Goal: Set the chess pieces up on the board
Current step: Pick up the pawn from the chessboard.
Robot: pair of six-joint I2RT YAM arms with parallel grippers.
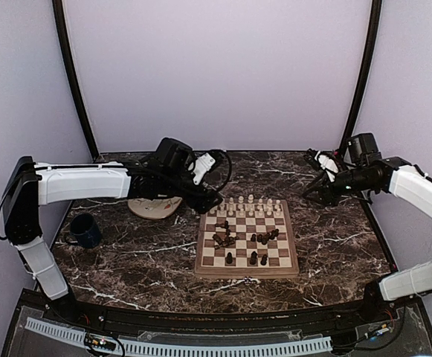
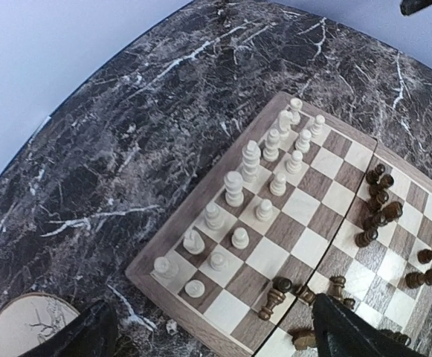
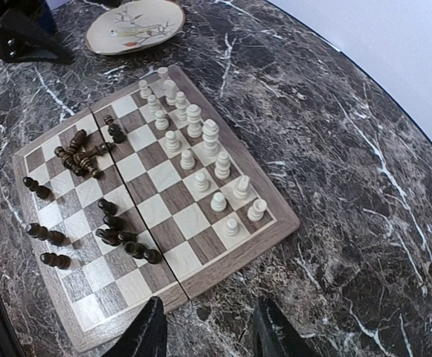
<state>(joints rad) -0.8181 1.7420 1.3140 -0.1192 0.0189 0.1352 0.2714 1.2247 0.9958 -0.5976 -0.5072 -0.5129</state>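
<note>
"So, what are the claws doing?"

"The left gapes wide and the right is part open, with nothing in them. The left claw (image 2: 212, 316) hangs over the far left corner of the board (image 1: 275, 269). The right claw (image 3: 210, 305) sits off the board's far right corner, above the surface (image 1: 126, 260)."

"And the pieces?"

"All are on the board. The pale pieces (image 3: 210, 136) stand upright in two rows along the board's far edge. The dark pieces (image 3: 82, 156) are strewn over the board's middle and near half. All lie tipped, several in small heaps, touching one another."

"How would they handle?"

"Light, stiff turned wood, I'd judge, and not fragile. They look smooth and round, so one could easily roll or slip out of a pinch. The bases look narrow too, so a nudge might topple a standing one. I'd take a standing piece from above, across its waist below the head. I'd take a fallen one across the middle of its body, fingers crosswise to its length. In the heaps, I'd lift the outermost first so the neighbours aren't knocked."

"What do they look like?"

"Tiny lathe-turned figures, cream or dark brown, with round bases and knobbed tops. The tallest pale ones are mid-row at the board's far edge. Most are too small to tell which kind they are."
</note>
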